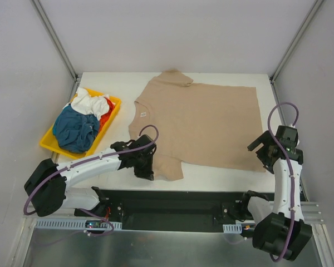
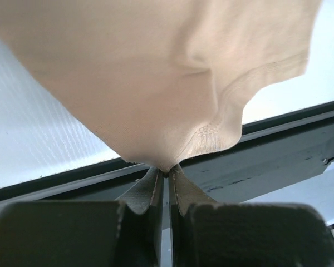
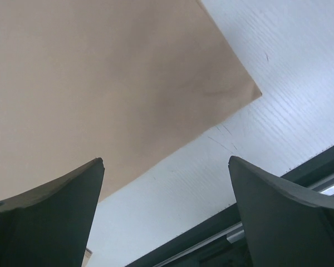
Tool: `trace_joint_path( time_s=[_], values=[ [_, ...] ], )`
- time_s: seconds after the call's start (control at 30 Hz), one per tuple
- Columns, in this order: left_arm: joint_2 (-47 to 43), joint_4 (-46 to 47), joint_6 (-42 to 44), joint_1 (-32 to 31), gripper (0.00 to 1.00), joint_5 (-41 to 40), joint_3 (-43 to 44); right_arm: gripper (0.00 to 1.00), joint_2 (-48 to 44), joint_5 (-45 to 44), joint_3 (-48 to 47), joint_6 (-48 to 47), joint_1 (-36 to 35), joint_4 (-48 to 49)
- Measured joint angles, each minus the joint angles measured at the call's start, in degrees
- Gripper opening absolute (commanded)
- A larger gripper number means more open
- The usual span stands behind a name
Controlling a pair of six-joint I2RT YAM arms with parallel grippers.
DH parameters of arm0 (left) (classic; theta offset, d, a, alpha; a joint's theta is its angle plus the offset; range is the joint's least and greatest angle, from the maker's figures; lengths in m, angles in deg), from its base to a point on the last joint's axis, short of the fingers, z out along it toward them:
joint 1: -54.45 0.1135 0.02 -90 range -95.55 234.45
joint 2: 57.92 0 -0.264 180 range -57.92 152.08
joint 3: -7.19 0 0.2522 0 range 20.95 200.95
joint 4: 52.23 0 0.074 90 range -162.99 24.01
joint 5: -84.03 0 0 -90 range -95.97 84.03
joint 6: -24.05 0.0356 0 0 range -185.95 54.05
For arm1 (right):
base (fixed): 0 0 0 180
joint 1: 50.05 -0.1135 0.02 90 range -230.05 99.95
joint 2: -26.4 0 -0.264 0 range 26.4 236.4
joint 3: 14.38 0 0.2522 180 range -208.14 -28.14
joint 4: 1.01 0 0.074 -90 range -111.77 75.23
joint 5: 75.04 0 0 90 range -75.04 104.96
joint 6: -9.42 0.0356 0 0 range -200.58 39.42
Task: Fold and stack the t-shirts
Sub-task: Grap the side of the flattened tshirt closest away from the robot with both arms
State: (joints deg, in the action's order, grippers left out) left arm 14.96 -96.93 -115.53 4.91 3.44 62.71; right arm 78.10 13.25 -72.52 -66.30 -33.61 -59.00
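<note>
A tan-beige t-shirt (image 1: 206,125) lies spread flat on the white table (image 1: 222,177), neck to the left. My left gripper (image 1: 146,168) is at its near sleeve, by the table's front edge. In the left wrist view the left gripper (image 2: 167,169) is shut on a pinch of the tan cloth (image 2: 156,72), which bunches up from the fingertips. My right gripper (image 1: 261,150) hovers open over the shirt's near right hem corner. In the right wrist view the right gripper (image 3: 166,161) has the shirt's edge and bare table between its fingers, with the shirt corner (image 3: 250,92) just ahead.
A yellow tray (image 1: 49,146) at the left holds crumpled teal-blue (image 1: 75,129), white (image 1: 89,103) and red-orange (image 1: 106,119) shirts. A dark rail (image 1: 183,208) runs along the table's near edge. Grey walls enclose the table on three sides.
</note>
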Motion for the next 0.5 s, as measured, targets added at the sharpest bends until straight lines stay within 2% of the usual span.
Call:
trace_joint_path(
  time_s=[0.2, 0.4, 0.5],
  values=[
    [-1.66, 0.17, 2.84, 0.09, 0.0, -1.49, 1.62, 0.99, 2.86, 4.22, 5.81, 1.49, 5.53, -0.31],
    [-2.08, 0.11, 5.31, 0.13, 0.0, -4.22, 2.47, 0.9, 7.89, 9.77, 11.63, 3.06, 14.51, 2.6],
    [-2.08, 0.11, 6.27, 0.13, 0.0, -5.14, 3.41, 0.81, 11.8, 12.07, 12.39, 3.74, 16.72, 5.33]
  ],
)
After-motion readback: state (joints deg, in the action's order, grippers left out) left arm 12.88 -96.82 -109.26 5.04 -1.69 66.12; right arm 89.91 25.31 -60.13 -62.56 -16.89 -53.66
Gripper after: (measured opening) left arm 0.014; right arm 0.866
